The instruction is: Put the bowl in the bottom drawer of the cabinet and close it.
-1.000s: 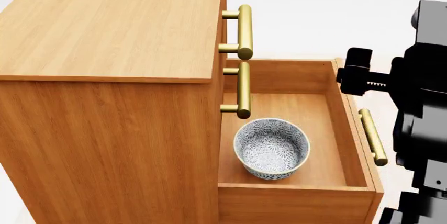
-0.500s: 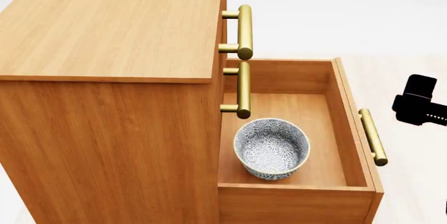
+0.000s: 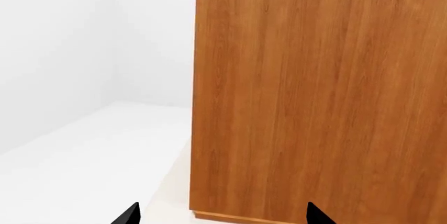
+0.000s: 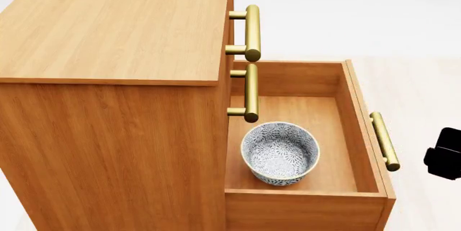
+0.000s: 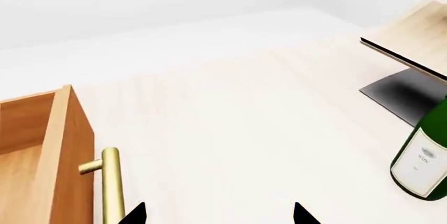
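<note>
Right gripper (image 5: 218, 214): we see only its two dark fingertips set well apart with nothing between them, so it stands open; in the head view a black part of it shows at the far right edge, right of the drawer front and clear of it.
Left gripper (image 3: 222, 215): we see two dark tips spread wide, empty, facing a flat side wall of the cabinet (image 3: 321, 93).
Brass handle (image 4: 384, 140): it runs along the outside of the drawer front, with the right gripper nearby but apart from it.
Bottom drawer (image 4: 364, 128): we find it pulled out to the right of the cabinet, fully open.
Bowl (image 4: 280, 152): it sits upright on the drawer floor, toward the near end, below the middle handle.
Wine bottle (image 5: 422, 158): green, white label, standing on the pale floor beside a slanted wood rack (image 5: 412, 38), well away from the drawer.
</note>
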Motion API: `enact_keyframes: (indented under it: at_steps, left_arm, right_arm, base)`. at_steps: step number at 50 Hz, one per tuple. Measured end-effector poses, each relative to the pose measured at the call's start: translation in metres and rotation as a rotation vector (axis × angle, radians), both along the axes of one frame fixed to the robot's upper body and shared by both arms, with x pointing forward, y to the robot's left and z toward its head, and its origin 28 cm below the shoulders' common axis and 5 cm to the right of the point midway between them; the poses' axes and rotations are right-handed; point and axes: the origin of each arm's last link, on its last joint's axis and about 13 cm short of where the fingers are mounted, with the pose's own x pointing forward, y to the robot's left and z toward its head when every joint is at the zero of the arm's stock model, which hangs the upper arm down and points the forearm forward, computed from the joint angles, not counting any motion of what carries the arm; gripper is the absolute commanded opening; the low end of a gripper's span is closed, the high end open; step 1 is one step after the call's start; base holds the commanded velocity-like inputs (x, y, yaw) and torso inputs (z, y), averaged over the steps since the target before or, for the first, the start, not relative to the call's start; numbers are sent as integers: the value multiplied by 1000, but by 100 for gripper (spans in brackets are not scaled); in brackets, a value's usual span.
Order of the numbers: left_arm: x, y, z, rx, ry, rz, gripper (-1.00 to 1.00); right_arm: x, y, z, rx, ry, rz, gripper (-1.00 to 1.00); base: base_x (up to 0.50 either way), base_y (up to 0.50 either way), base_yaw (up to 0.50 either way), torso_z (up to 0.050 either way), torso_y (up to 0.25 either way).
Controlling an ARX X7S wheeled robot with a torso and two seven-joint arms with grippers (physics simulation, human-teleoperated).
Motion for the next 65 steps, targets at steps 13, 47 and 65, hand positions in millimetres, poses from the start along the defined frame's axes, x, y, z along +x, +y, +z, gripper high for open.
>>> enact_keyframes:
  at_steps: [13,47,65]
  left_arm:
    - [0,0,1,-3,-2,5,100]
    - [0,1,2,-20,7,16,100]
    - [1,1,3,-21,5,17,100]
  right_arm:
    - [-12,-3,-21,-2,40,-7,100]
    - [-20,-2,-56,-20,107,-11,100]
    - [-16,2,-68,-38,133,-1,100]
  base:
    - [0,0,0,0,0]
    - [0,0,0,0,0]
    - [0,0,0,0,0]
